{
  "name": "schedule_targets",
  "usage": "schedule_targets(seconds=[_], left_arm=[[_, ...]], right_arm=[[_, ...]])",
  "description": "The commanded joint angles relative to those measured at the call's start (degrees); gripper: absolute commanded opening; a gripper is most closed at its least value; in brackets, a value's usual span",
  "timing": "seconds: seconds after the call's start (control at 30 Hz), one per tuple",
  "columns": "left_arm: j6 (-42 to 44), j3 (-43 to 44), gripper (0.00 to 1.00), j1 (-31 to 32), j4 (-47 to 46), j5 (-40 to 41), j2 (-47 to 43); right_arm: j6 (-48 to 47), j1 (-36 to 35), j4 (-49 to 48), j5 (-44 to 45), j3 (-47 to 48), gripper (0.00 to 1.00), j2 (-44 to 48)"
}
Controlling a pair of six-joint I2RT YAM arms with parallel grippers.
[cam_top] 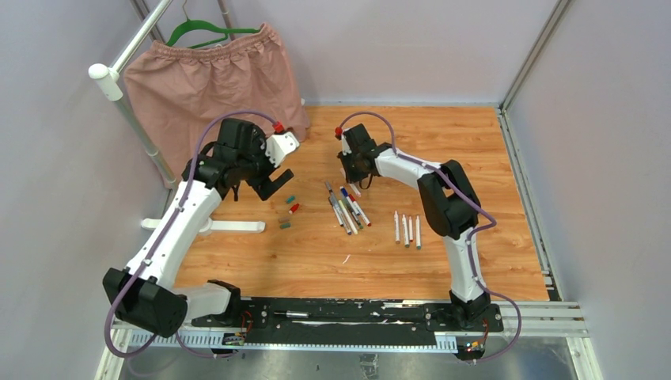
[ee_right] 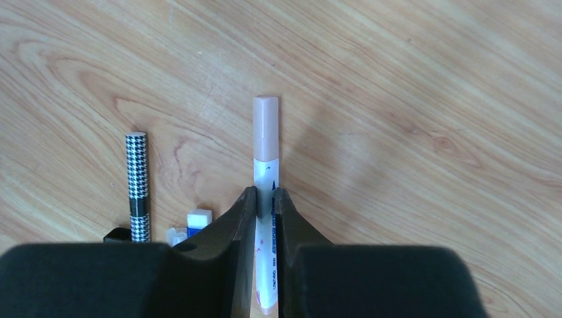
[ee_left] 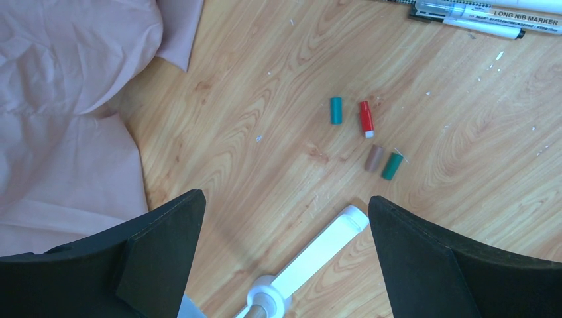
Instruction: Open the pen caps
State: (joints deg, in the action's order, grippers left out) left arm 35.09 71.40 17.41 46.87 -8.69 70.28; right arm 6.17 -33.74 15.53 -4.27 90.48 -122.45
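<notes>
Right fingers (ee_right: 242, 222) are clamping shut on the white barrel of a pen (ee_right: 266, 182). Its cream cap (ee_right: 266, 129) is sticking out past the fingertips on the side away from the wrist, not yet pulled. The pen's long axis is running straight out in line with the fingers, so the cap would be coming off along that same line, away from the right wrist. The pen is casting a shadow beside itself on the tabletop (ee_right: 431, 79), so it is probably hanging just above the wood. The overhead view is not confirming that, since the arm is covering it there. Left fingers (ee_left: 159, 255) are spread wide and holding nothing, hovering well apart to the left, so the left arm is the one needing to cross over to the cap end. Below the left fingers four loose caps (ee_left: 366, 119) are lying near each other: teal, red, brown, green. A white bar (ee_left: 318, 255) is lying just nearer and pink cloth (ee_left: 66, 99) off to the side. Between the two arms a bunch of pens (cam_top: 348, 210) is lying on the tabletop, with four more pens (cam_top: 406, 228) sitting further right. A houndstooth pen (ee_right: 137, 179) is lying parallel beside the held one, clear of the pull line. Nothing looks to be blocking the cap end.
</notes>
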Motion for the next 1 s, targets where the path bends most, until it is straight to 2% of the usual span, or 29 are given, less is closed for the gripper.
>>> schedule_targets(seconds=[0.0, 0.17, 0.27, 0.5, 0.7, 0.8, 0.97], left_arm=[[-1.08, 1.72, 1.00, -0.36, 0.67, 0.21, -1.36], [2.26, 0.60, 1.00, -0.36, 0.56, -2.10, -3.57], [6.79, -3.21, 1.00, -0.36, 0.37, -6.29, -5.71], [18.96, -10.54, 1.00, -0.27, 0.24, -9.96, -9.11], [31.24, -11.94, 1.00, 0.81, 0.24, -18.66, -14.28], [36.86, -13.03, 1.00, 4.15, 0.24, -19.17, -17.53], [41.45, -14.88, 1.00, 10.24, 0.32, -16.94, -19.79]], right_arm=[[-2.21, 0.16, 3.00, 2.47, 0.65, 0.00, 2.42], [-2.28, 0.67, 3.81, -0.84, 2.57, 0.00, 6.56], [-2.61, 0.69, 4.36, -2.02, 2.29, 0.00, 9.80], [-0.40, 0.69, 5.74, -8.68, -4.20, 0.00, 18.10], [3.55, -0.09, 6.43, -25.06, -10.75, 0.00, 25.17], [4.32, -1.89, 7.18, -32.75, -12.56, 0.00, 27.83], [5.57, -5.74, 7.74, -43.01, -12.77, 0.00, 30.62]])
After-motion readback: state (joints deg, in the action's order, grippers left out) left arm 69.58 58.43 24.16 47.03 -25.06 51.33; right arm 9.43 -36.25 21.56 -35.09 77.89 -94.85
